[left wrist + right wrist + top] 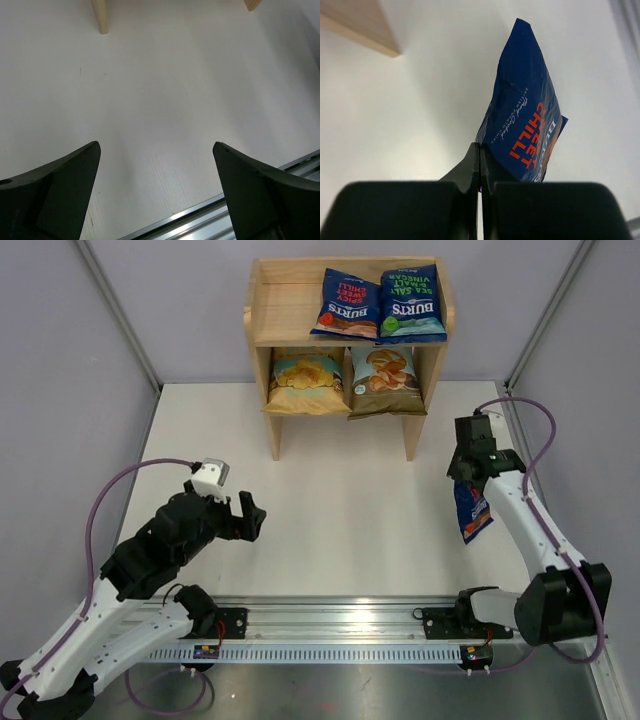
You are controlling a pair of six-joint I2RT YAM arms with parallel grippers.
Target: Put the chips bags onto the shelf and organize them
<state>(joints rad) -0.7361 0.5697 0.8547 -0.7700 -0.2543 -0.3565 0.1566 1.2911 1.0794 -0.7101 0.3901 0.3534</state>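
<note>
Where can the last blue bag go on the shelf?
The shelf has its top tier bare at the left end, between its left side and the red-lettered Burts bag. The bottom tier is crowded: the yellow bag and the brown bag fill it.

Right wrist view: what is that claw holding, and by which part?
The right gripper pinches a dark-blue Burts bag by one edge; the bag hangs below it.

five chips bags (346,302), one shelf (285,310), two arms (150,550)

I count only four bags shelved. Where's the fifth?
In the top view the fifth bag hangs from the right gripper, right of the shelf, over the table.
</note>
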